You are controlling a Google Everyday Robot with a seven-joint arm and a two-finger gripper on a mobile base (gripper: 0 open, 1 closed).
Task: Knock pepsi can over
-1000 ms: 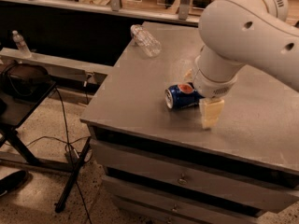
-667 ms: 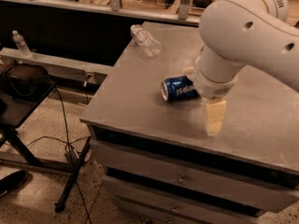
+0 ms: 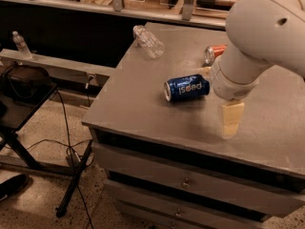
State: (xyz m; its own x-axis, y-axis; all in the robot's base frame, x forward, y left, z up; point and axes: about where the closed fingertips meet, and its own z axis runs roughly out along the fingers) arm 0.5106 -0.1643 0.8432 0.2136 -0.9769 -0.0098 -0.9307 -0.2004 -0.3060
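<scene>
1. Three drink containers lie on the table [image 3: 138, 113], and all three are on their sides: the pepsi can [image 3: 187, 88] near the middle, an orange-red can [image 3: 215, 53] behind it, and a clear plastic bottle [image 3: 148, 41] close to the back-left edge.
2. We see the pepsi can with its silver top pointing left and its lettering facing up and toward us. Its base end points at the robot's arm [image 3: 259, 37]. It rests flat on its curved wall and is well in from the table's front edge.
3. We find the claw [image 3: 232, 122] just to the right of the can and a little nearer the front. It hangs low over the table, pointing down. It grasps nothing that we can see, and it is wide open.
4. We judge that this low, beside-the-can position fits a sideways push rather than a pick. Tipping a can calls for contact along its wall, not a grip around it.
5. We cannot tell whether the thick wrist above the claw touches the can's base or only stands in front of it.
6. We judge the task done as the scene lies, since the can the task names is already down.
7. We note one risk. A can on its side can roll, and a brush from the wrist could send it toward the table's left edge.
8. We judge that the sensible next move is to lift the claw straight up and clear of the can.
</scene>
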